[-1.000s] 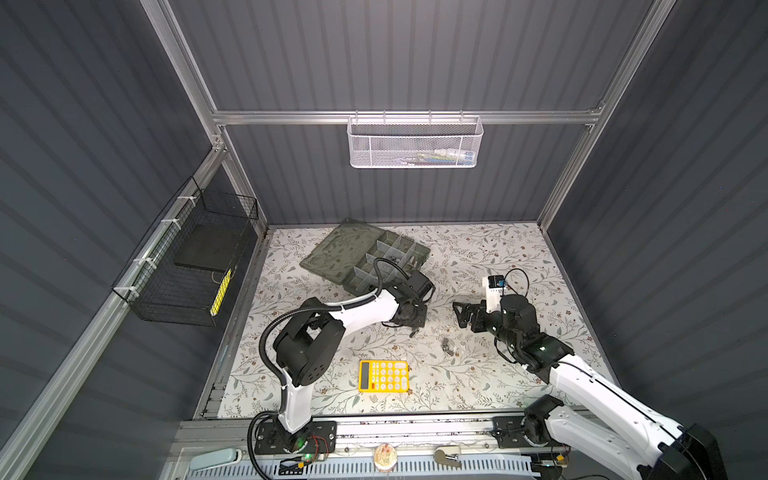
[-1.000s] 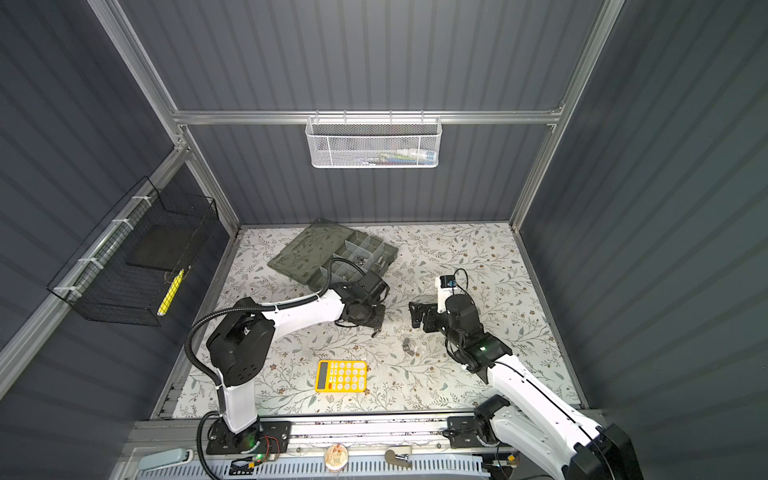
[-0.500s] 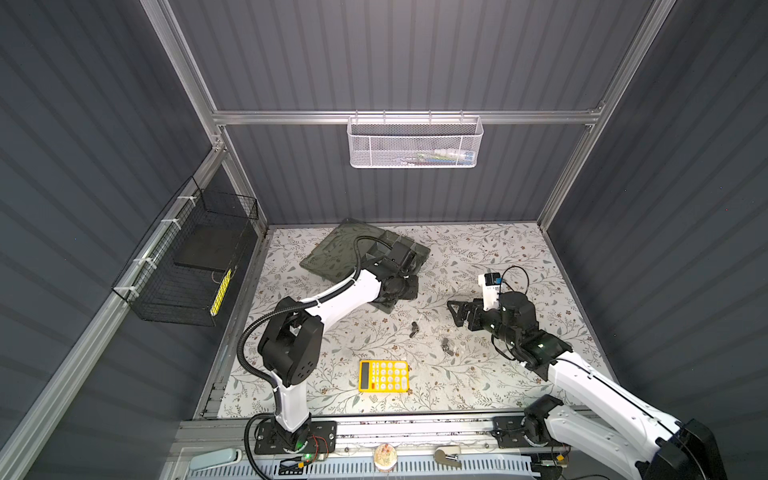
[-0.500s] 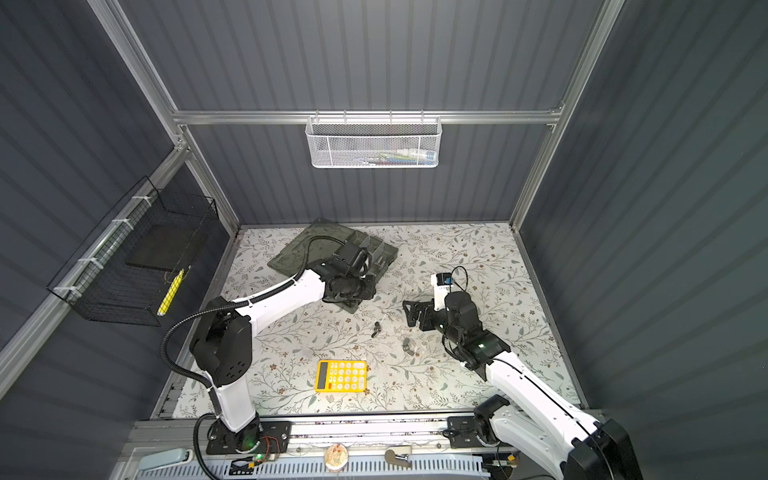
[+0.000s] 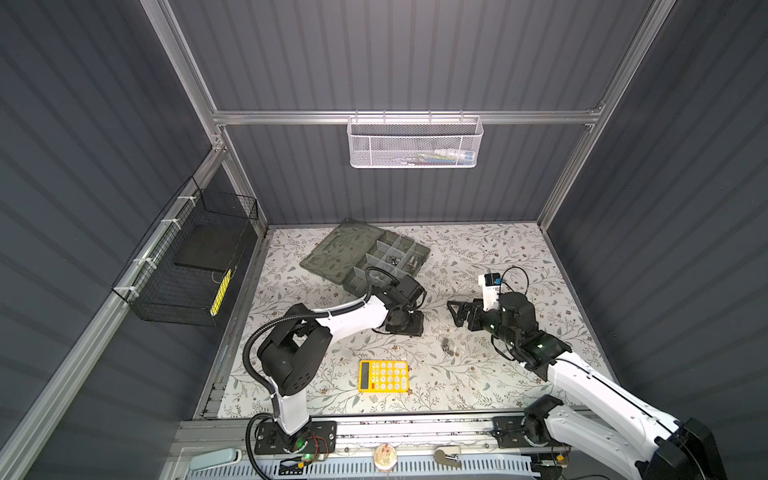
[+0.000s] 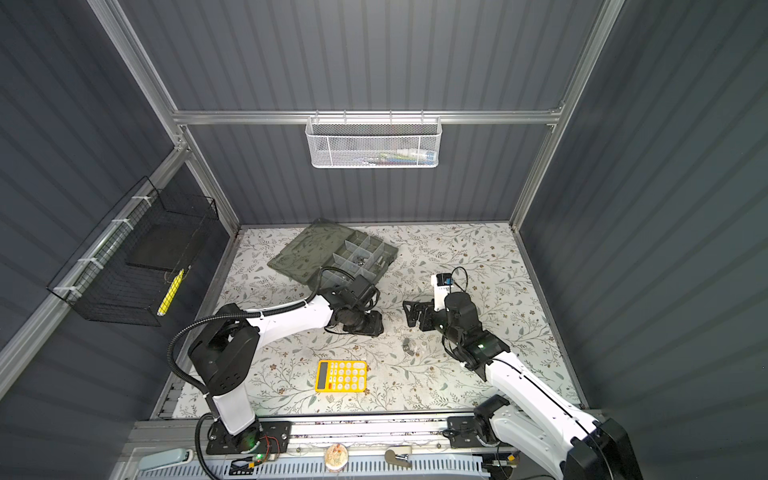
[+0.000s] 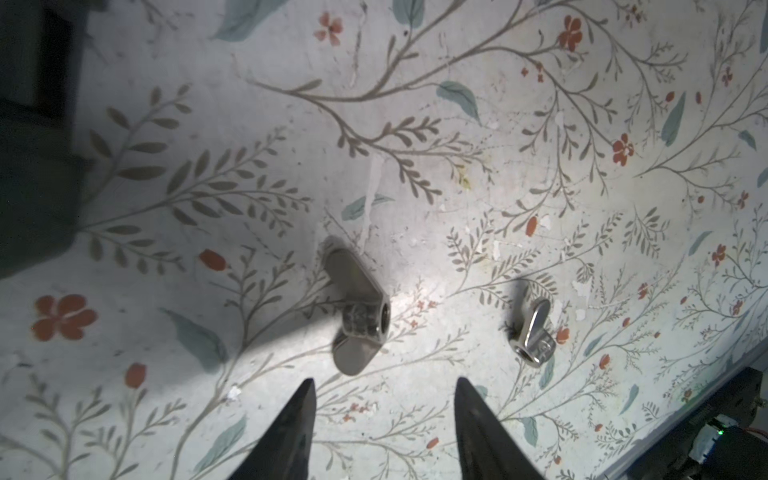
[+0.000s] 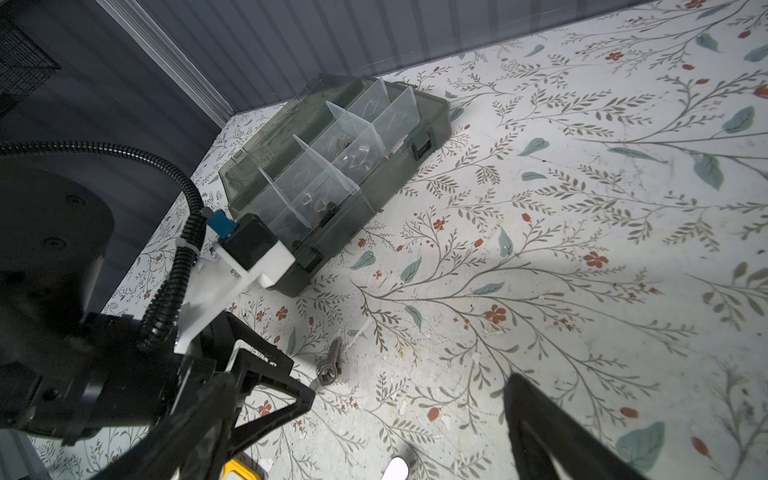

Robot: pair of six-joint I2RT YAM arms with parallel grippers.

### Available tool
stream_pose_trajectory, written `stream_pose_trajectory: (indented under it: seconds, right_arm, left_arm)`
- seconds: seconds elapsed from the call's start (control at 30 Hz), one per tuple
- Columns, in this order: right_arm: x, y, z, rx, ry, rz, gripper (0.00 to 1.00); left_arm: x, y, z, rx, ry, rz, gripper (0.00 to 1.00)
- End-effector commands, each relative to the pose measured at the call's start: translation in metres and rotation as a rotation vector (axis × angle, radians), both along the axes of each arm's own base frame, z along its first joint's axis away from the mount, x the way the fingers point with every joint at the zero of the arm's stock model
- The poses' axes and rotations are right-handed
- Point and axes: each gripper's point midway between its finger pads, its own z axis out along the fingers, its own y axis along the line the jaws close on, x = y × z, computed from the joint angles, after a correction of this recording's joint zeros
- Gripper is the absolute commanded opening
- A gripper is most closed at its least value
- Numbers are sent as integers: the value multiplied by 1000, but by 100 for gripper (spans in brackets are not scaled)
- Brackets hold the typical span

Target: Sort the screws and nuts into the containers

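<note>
This is a robot test cell in a lab, not a home or a shop. A flowered mat (image 5: 478,249) covers the work surface of a small booth. Dark grey ribbed wall panels (image 5: 374,62) close in the mat on three sides, held by a bare aluminium frame (image 5: 407,117). Along the mat's near edge runs a metal rail (image 5: 415,430), and bolted to it are a left arm (image 5: 349,320) and a right arm (image 5: 590,378), white and black, trailing cables. Above the mat's far edge hangs a white mesh basket (image 5: 413,143), and above its left edge a black wire basket (image 5: 187,266). On the mat lie only test props: an open organiser box (image 5: 336,255), a yellow calculator (image 5: 383,376) and two metal wing nuts.
</note>
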Motion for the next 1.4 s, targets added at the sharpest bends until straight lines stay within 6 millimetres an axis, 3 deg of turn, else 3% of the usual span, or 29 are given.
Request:
stream_pose_trajectory:
  seconds: [0.0, 0.37, 0.63, 0.9, 1.0, 1.37]
  right_arm:
    - [-1, -3, -2, -6, -1, -11, 99]
    - [-5, -8, 4, -2, -30, -23, 99]
    - [-4, -8, 4, -1, -27, -24, 99]
    - [-4, -7, 2, -2, -23, -19, 99]
    - [-4, -7, 2, -4, -23, -21, 99]
    - [-3, -5, -1, -4, -11, -13, 99]
  left_arm:
    - [-1, -6, -14, -1, 38, 14, 55]
    - [6, -5, -29, 65, 34, 5, 55]
    - [9, -1, -35, 99, 18, 2, 36]
    - [11, 3, -47, 135, 9, -7, 32]
    - [12, 1, -49, 128, 7, -7, 26]
    - [13, -3, -33, 98, -3, -11, 14]
